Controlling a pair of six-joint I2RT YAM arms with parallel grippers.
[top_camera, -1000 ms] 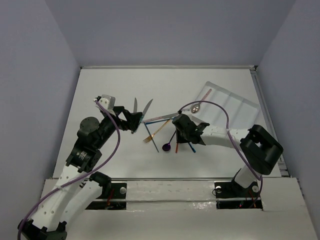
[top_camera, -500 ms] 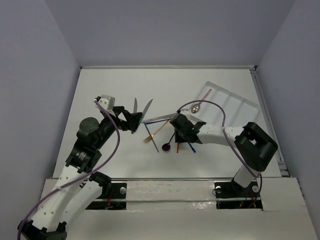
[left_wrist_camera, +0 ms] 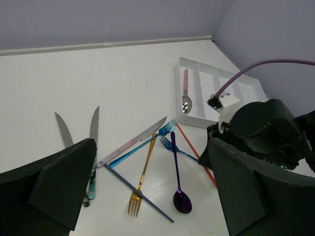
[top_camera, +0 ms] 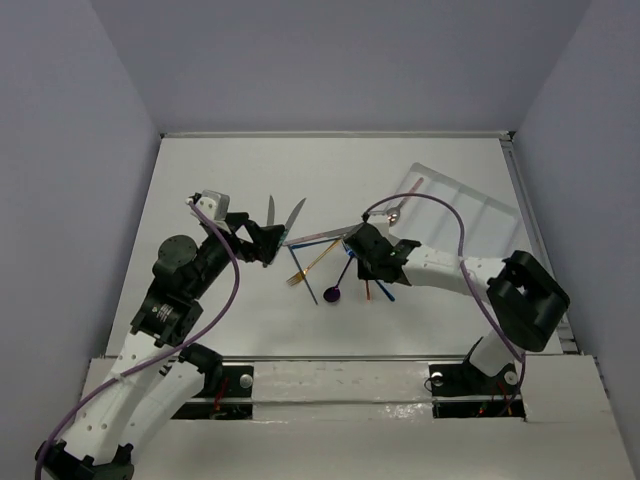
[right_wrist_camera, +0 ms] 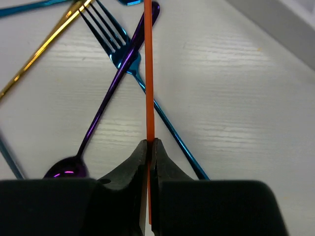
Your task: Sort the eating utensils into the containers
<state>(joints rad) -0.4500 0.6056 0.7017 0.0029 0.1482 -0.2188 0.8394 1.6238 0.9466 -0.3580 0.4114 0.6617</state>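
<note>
Hovering well left of the white shallow divided plastic tray (top_camera: 485,215), the left end effector (top_camera: 266,245) is released: fingers wide apart, nothing btwn them. By it, also well left of the tray, a plain silver metal knife (left_wrist_camera: 63,132) and a silver knife w/ teal handle (left_wrist_camera: 93,130) lie on the white bench (top_camera: 220,180), blades nearly parallel. Nearer the tray sits a crossed heap: thin dark slate-blue metal piece (left_wrist_camera: 140,195), gold metal fork (left_wrist_camera: 144,172) crossing it, silver knife w/ pinkish handle (left_wrist_camera: 135,142), long blue metal fork (left_wrist_camera: 142,146), purple metal spoon (left_wrist_camera: 176,169) w/ bowl toward the arms, and a second blue fork (right_wrist_camera: 123,54). Just left of the tray, the right end effector (right_wrist_camera: 149,145) is clenched on the thin orange-red metal utensil (right_wrist_camera: 148,73), which crosses the purple spoon & second blue fork. Inside the tray, in its leftmost compartment, lies a silver spoon w/ pinkish handle (left_wrist_camera: 186,93).
</note>
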